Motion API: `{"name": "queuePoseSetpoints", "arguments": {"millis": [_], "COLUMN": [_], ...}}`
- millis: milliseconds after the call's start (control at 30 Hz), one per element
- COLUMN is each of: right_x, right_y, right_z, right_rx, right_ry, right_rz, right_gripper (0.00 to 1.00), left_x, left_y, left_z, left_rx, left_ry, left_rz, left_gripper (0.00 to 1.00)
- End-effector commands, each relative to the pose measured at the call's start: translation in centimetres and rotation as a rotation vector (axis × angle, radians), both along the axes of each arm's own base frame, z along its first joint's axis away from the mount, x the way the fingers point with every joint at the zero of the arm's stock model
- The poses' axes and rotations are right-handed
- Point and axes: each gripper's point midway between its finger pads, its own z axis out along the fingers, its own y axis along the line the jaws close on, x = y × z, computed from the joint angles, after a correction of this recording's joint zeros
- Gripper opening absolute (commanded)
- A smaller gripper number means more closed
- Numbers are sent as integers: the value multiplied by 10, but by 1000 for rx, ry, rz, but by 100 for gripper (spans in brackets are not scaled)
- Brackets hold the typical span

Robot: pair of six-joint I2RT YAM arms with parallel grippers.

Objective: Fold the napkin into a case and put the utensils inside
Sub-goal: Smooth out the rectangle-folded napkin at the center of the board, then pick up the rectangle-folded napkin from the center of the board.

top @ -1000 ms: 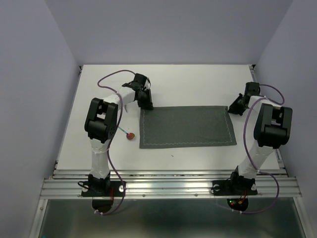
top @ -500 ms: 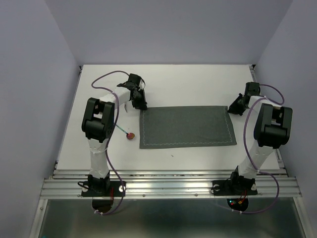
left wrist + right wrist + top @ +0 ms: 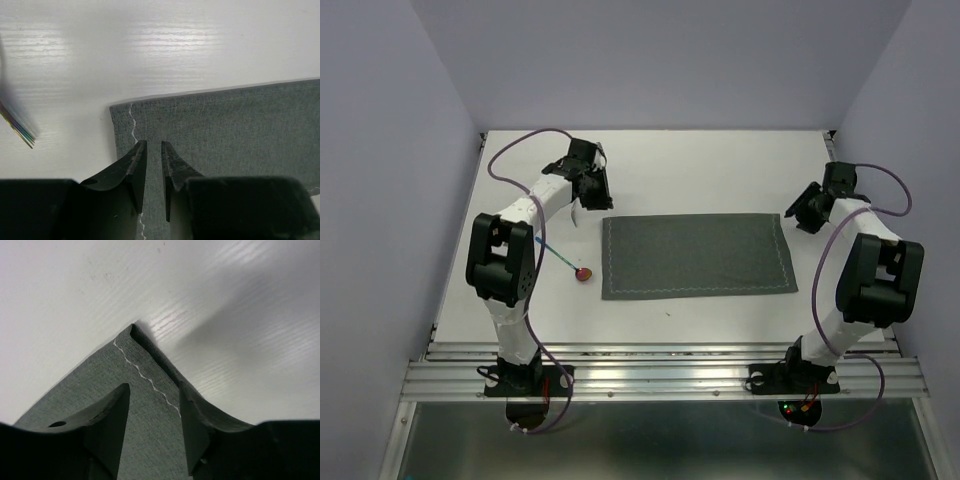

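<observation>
The napkin lies flat in the middle of the table as a wide rectangle, its long axis running left to right across the frame. Its two upper corners each sit by a pincer. The left pincer hovers over the upper left corner, jaws only a narrow gap apart with nothing between them. The right pincer straddles the upper right corner, jaws spread and gripping nothing, with the corner's edge slightly curled. Each arm is therefore nearest its own corner, and a further fold would likely carry that upper edge down the frame. Bare table lies above and below the cloth. The spoon rests just left of the lower left corner, close to the fold's landing line.
</observation>
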Motion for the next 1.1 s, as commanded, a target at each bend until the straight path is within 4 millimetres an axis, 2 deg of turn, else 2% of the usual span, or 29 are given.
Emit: {"name": "queuePoseSetpoints", "arguments": {"millis": [0,100,267,367,600,700,800,933,1067], "right_x": [-30,-52,-79,-81,-84,-81,-77,-74,-70], "right_y": [-14,-12,-1,15,16,16,18,15,18], "right_z": [5,-12,-35,-39,-46,-48,-44,-32,-19], "right_rx": [-109,-112,-81,-70,-140,-136,-127,-145,-154], "right_ry": [69,134,205,222,272,270,251,213,172], "right_rz": [-14,-5,33,96,117,122,125,111,114], "right_gripper": [52,59,60,60,55,47,26,7,1], "left_x": [-15,-20,-29,-36,-52,-58,-63,-71,-80], "left_y": [-8,-10,-5,1,16,22,29,35,37], "left_z": [22,20,13,7,-5,-10,-15,-24,-34], "left_rx": [-26,-27,0,18,56,67,84,97,93], "left_ry": [-33,-23,1,15,39,49,58,74,95], "left_rz": [-32,-42,-37,-26,1,11,24,31,40], "left_gripper": [30,30,30,30,30,30,30,30,30]}}
